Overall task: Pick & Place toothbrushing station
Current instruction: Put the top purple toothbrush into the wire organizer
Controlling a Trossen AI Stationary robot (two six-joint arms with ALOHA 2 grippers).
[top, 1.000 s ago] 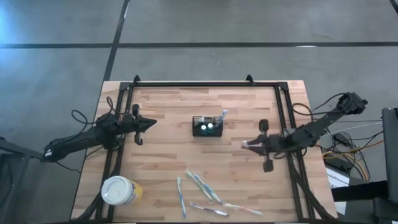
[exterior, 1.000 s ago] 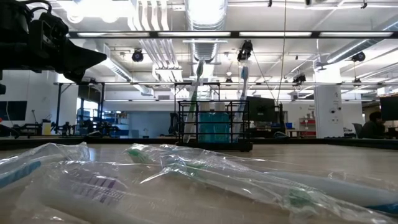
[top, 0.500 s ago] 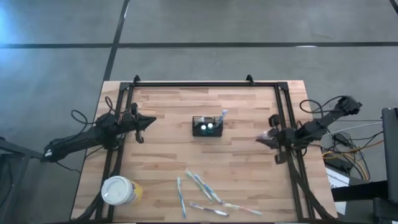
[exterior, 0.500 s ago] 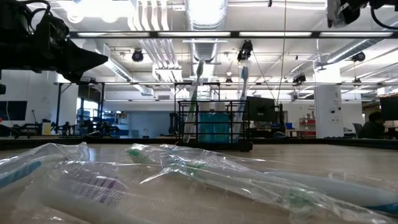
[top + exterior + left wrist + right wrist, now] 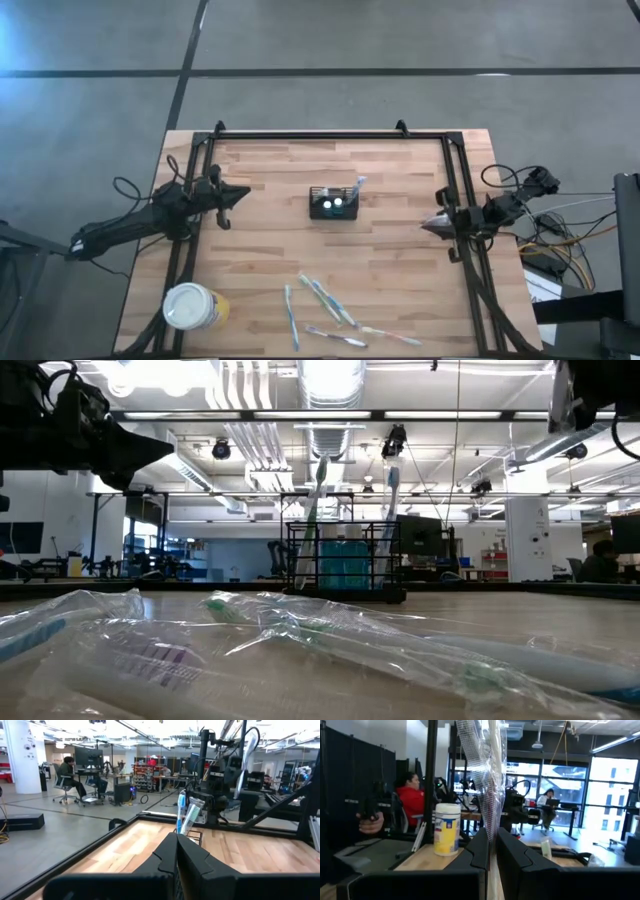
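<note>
The toothbrushing station (image 5: 333,203), a small black slatted holder, stands on the middle of the wooden table with two toothbrushes (image 5: 360,185) upright in it. It also shows in the low view (image 5: 345,565) and in the left wrist view (image 5: 196,836). My left gripper (image 5: 243,193) is shut and empty, to the left of the station and pointing at it. My right gripper (image 5: 428,225) is at the table's right edge, shut on a toothbrush in a clear plastic wrapper (image 5: 487,780). My right gripper pinches the wrapped toothbrush between its two fingers. The fingers lie about level and point toward the table's left. The wrapper sticks out past the fingertips, crumpled, and is lifted clear of the table.
Several wrapped toothbrushes (image 5: 322,300) lie near the table's front edge and fill the foreground of the low view (image 5: 300,640). A round yellow cup with a white lid (image 5: 190,307) stands at the front left. A black frame (image 5: 310,135) runs along the table's edges.
My right gripper has drawn back toward the table's right edge with the wrapped toothbrush held in its shut fingers, and its arm has folded back off the table.
</note>
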